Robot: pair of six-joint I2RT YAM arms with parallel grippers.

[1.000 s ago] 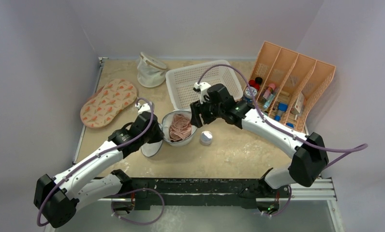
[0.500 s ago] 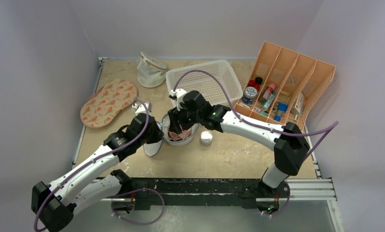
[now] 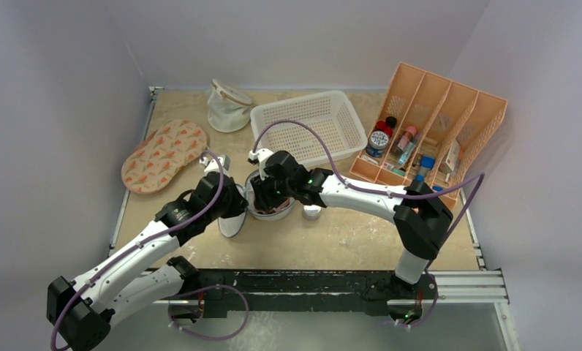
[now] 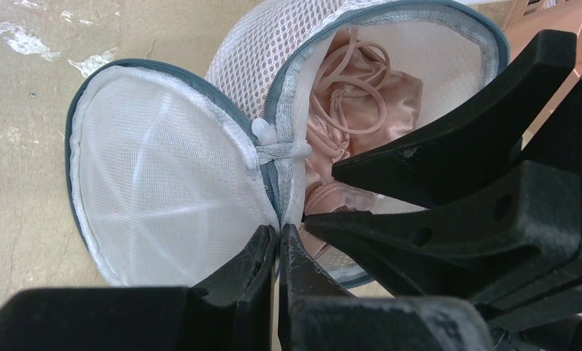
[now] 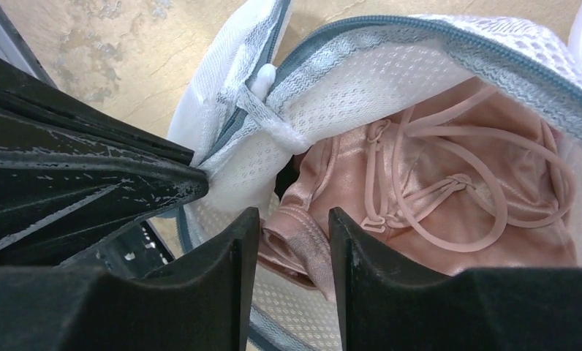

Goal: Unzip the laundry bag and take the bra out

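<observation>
The laundry bag (image 4: 248,69), white mesh with a grey-blue zipper rim, lies unzipped, and its round lid (image 4: 164,175) is folded out to the side. My left gripper (image 4: 279,232) is shut on the bag's rim at the hinge between lid and body. The pink bra (image 5: 485,241) sits bunched inside the bag with its thin pink straps looped on top. My right gripper (image 5: 294,216) reaches into the bag's mouth, open, with a folded edge of the bra between its fingers. From above, both grippers cover most of the bag (image 3: 253,213).
A small round jar (image 3: 312,213) stands just right of the bag. Behind it is a white basket (image 3: 310,124), and an orange divided rack (image 3: 449,117) with bottles is at the back right. The patterned oval pad (image 3: 164,155) and a tan-rimmed mesh pouch (image 3: 228,106) are at the back left.
My right arm has swung left and down from beside the bag into its opening, and its jaws have narrowed around the bra's edge. The left gripper has kept its hold.
</observation>
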